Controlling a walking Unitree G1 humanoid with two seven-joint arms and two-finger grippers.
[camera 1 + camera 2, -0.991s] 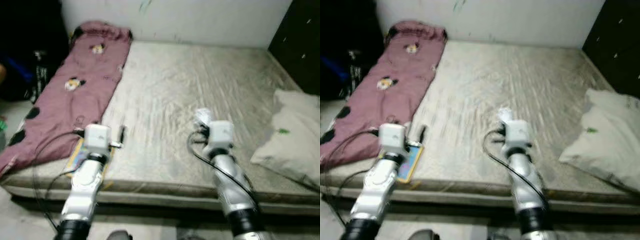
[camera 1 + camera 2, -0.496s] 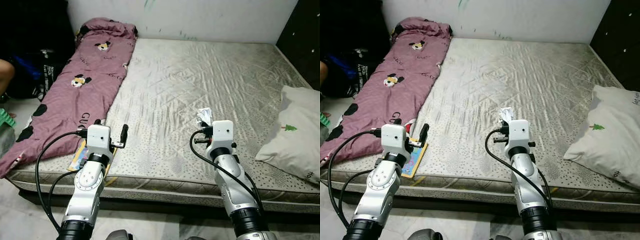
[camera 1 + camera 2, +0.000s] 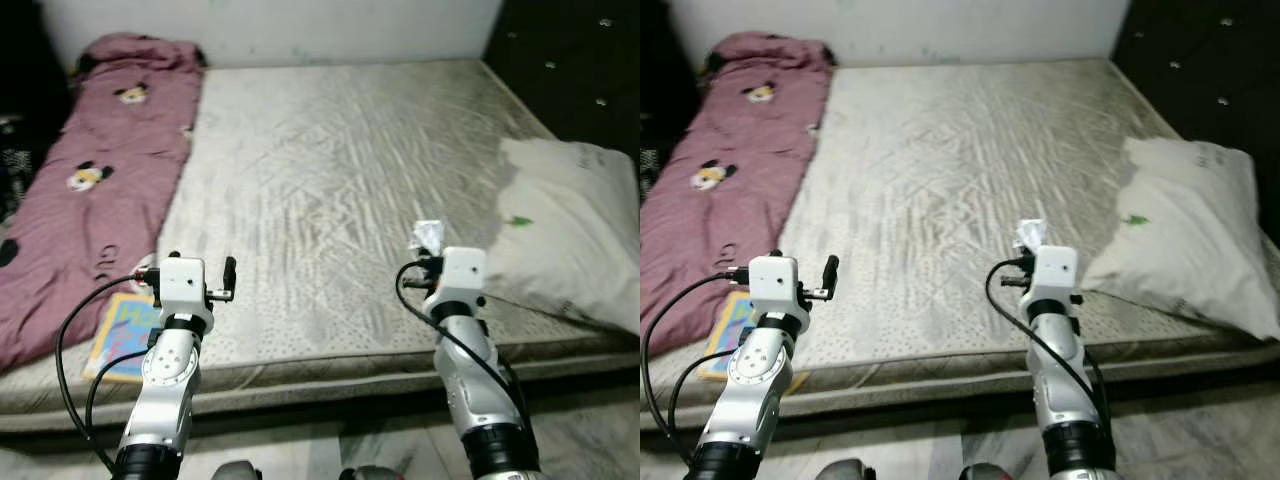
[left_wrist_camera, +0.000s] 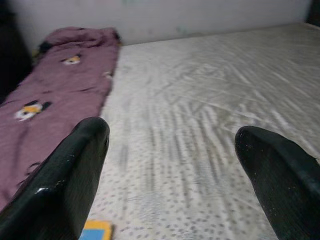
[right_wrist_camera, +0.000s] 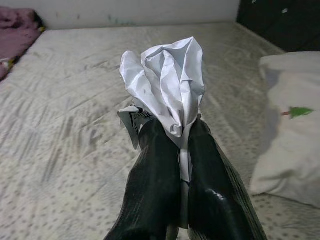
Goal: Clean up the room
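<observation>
Right wrist view: right gripper (image 5: 181, 150) clenched on a crumpled white paper (image 5: 167, 87), its two black fingers (image 5: 155, 175) pressed together with the paper standing up between them.
Head views: that paper (image 3: 428, 236) shows small above the right wrist, held over the mattress (image 3: 340, 170) near its front edge, just beside the white pillow (image 3: 565, 225).
Left wrist view: left gripper (image 4: 172, 150) released, fingers (image 4: 75, 165) wide apart over the mattress.
Bed, left side: maroon cartoon-print blanket (image 3: 85, 170); colourful book (image 3: 120, 335) at the front edge beside the left arm.
</observation>
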